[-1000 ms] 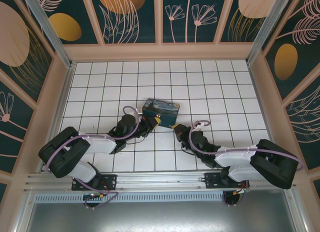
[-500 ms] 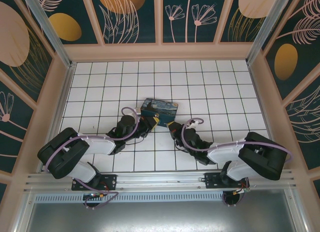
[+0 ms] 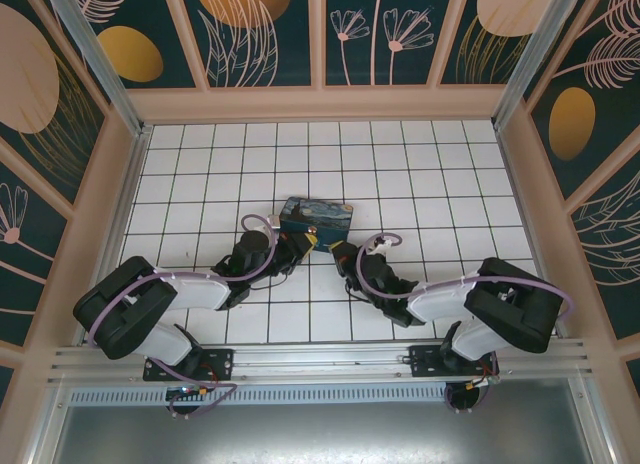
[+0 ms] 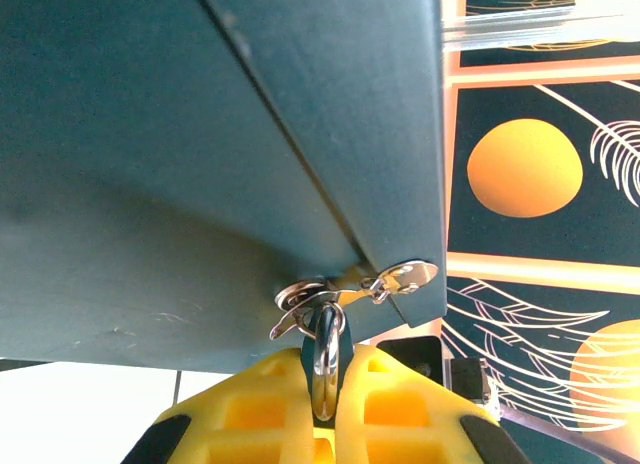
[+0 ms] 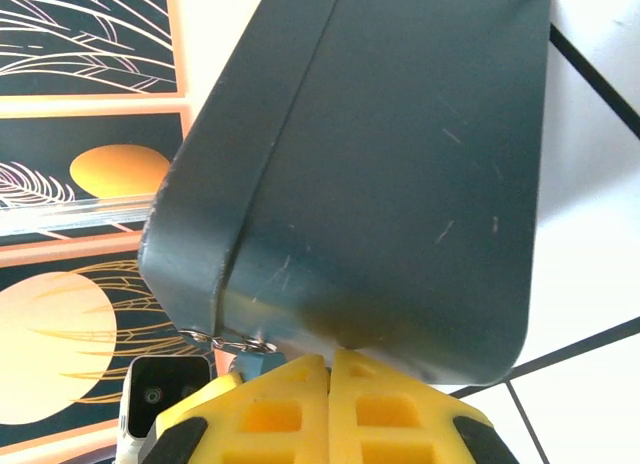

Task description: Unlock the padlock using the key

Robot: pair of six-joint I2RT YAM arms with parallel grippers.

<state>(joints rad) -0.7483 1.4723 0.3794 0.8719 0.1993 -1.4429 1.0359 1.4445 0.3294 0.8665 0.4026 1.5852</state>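
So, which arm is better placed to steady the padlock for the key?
The left arm, probably. Its jaws are shut on the padlock at the latch of the box. The jaws of the right arm are shut by the box's corner, the lock just beside them.

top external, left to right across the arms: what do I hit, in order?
left arm's elbow → left gripper → right gripper → right arm's elbow. The box is left out: it spans both grippers.

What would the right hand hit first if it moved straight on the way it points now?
The dark teal box: its wall stands right ahead of the shut right hand, apparently almost touching, though depth is hard to judge.
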